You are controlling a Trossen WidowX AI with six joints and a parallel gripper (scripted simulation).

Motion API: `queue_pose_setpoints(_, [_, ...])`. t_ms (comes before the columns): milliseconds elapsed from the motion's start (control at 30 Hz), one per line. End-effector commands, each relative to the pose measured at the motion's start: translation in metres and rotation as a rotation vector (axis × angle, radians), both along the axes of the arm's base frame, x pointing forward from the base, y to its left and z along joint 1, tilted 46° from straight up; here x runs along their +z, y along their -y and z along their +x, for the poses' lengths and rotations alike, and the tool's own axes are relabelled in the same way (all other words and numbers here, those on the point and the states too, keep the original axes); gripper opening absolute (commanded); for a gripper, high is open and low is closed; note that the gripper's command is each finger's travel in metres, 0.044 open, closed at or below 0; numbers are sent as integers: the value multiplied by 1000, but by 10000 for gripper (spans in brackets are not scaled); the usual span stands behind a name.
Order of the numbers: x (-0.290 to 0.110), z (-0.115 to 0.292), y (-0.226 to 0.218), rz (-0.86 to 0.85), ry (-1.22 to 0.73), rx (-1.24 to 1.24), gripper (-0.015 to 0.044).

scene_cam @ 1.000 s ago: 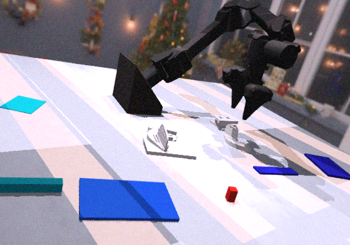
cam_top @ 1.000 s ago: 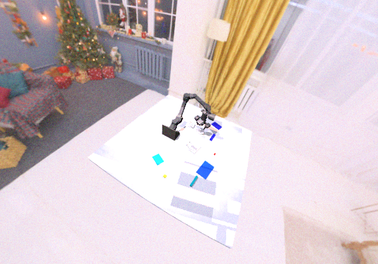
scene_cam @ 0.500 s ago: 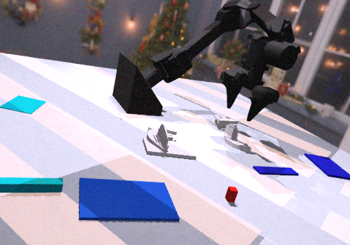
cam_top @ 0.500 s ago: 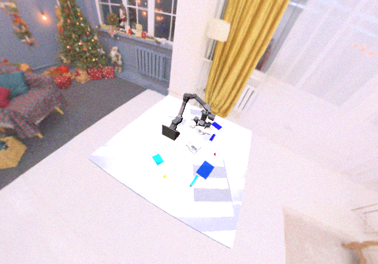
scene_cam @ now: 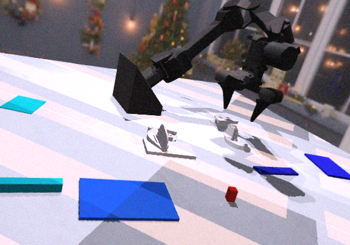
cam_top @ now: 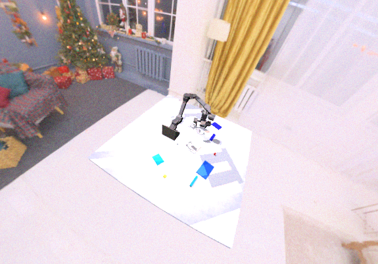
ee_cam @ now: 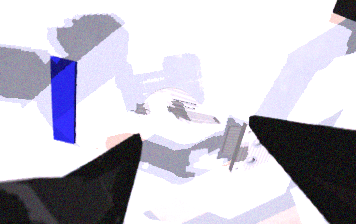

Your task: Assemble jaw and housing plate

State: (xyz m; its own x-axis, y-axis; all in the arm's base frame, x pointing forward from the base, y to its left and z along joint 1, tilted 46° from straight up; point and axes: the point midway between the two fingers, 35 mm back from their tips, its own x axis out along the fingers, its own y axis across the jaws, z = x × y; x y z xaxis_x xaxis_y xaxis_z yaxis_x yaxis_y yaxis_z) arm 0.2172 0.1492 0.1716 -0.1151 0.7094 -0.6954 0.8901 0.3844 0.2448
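The pincer (cam_top: pixel 202 124) (scene_cam: pixel 238 114) (ee_cam: pixel 195 129) stood released, its fingers wide apart with nothing between them, above the loose jaw (cam_top: pixel 200 132) (scene_cam: pixel 237 144) (ee_cam: pixel 201 118). That pale piece lay right of centre in the exterior view, with a raised part standing up from it; in the wrist view it showed near the middle, between and beyond the fingertips. What was probably the housing plate (scene_cam: pixel 226 118) (ee_cam: pixel 233 142) sat just behind it in the exterior view. The base (scene_cam: pixel 174 154), at the centre of that view, bore the mounted jaw (scene_cam: pixel 158 138). The loose jaw would probably prove light and stiff, like hard plastic, with smooth faces that could slip and fine teeth that might chip or catch. The raised part seemed the best hold, pinched squarely across its sides and low down, leaving teeth and pin hole unobstructed; a grip on the curved rim could twist it. Meshing and closing both remained to be done.
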Motion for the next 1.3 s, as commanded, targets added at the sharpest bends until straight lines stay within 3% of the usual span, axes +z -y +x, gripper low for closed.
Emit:
queue_pose_setpoints(0, [0,0,0,10,52,50,440])
queue_pose_setpoints(1267, [-4,-1,-4,100,610,596,440])
